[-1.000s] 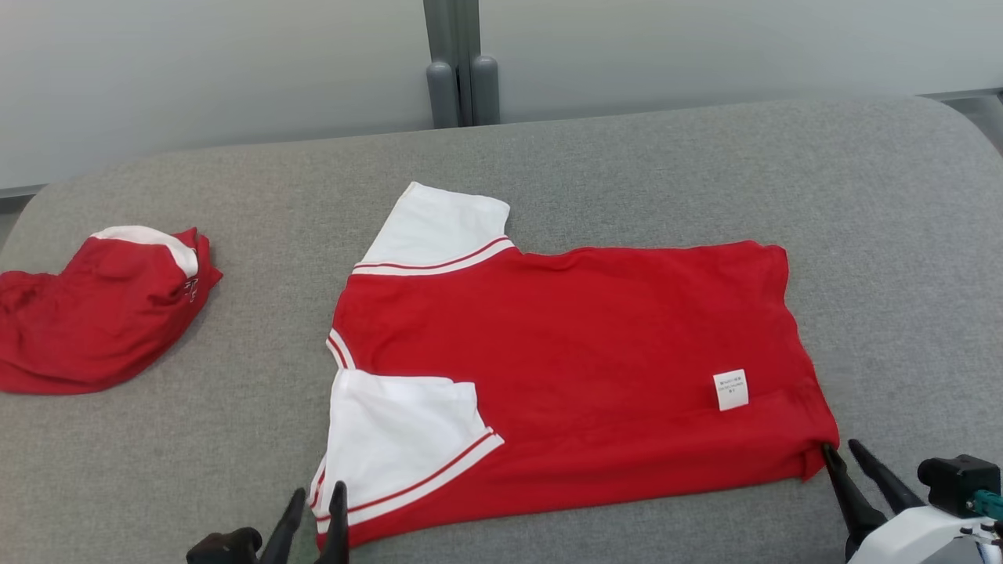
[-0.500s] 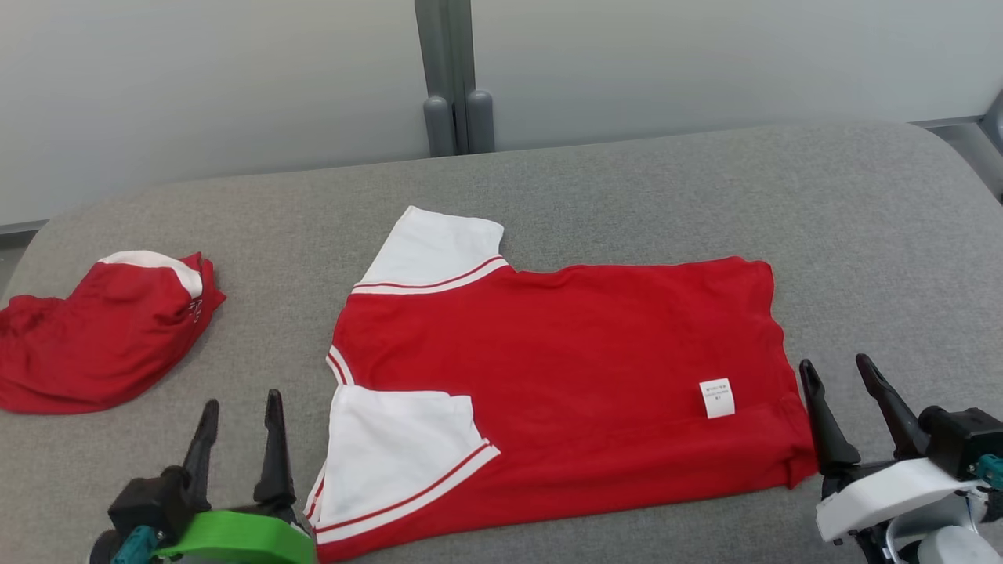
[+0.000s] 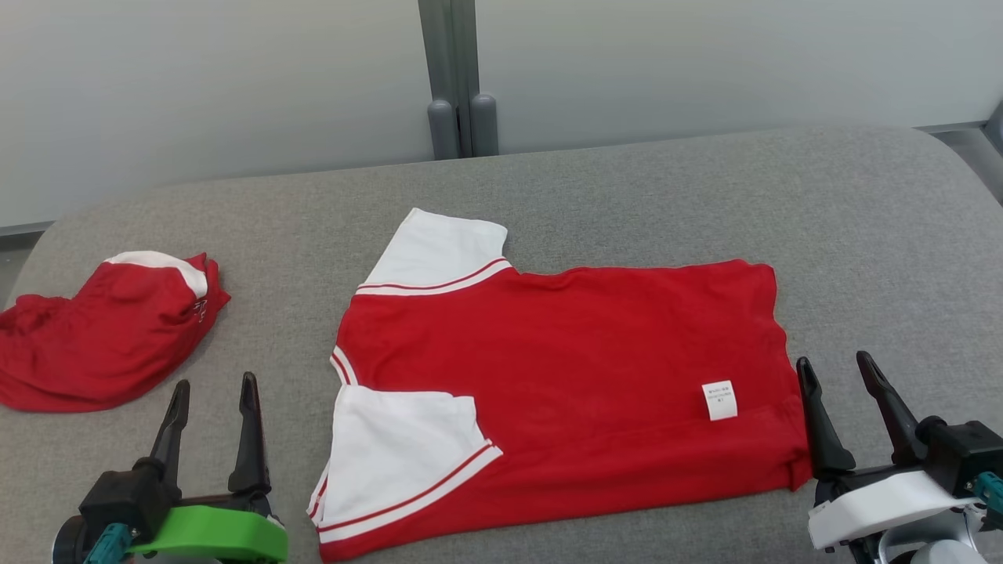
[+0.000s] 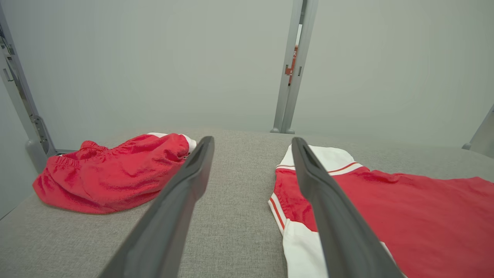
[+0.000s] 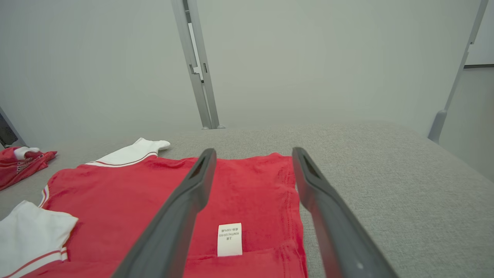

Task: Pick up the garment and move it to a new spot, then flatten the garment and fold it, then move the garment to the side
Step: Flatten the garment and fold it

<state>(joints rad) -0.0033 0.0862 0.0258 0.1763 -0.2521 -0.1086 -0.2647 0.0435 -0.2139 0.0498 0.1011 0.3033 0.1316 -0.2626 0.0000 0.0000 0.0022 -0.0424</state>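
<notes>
The garment is a red T-shirt with white sleeves. It lies flat across the middle of the grey cushion, collar end to the left, with a white label near its right hem. My left gripper is open above the cushion left of the near sleeve, apart from the cloth. My right gripper is open beside the hem's right edge with nothing between its fingers. The left wrist view has my left gripper open over bare cushion, the garment to its right. In the right wrist view my right gripper straddles the hem of the garment.
A second red and white garment lies bunched at the cushion's left end. The grey cushion has rounded edges, with a pale wall and a grey post behind it. Bare cushion stretches to the right of the shirt and behind it.
Both grippers have opened, let go of the shirt's near edge and drawn away to either side. The shirt lies still. The head camera shifted slightly.
</notes>
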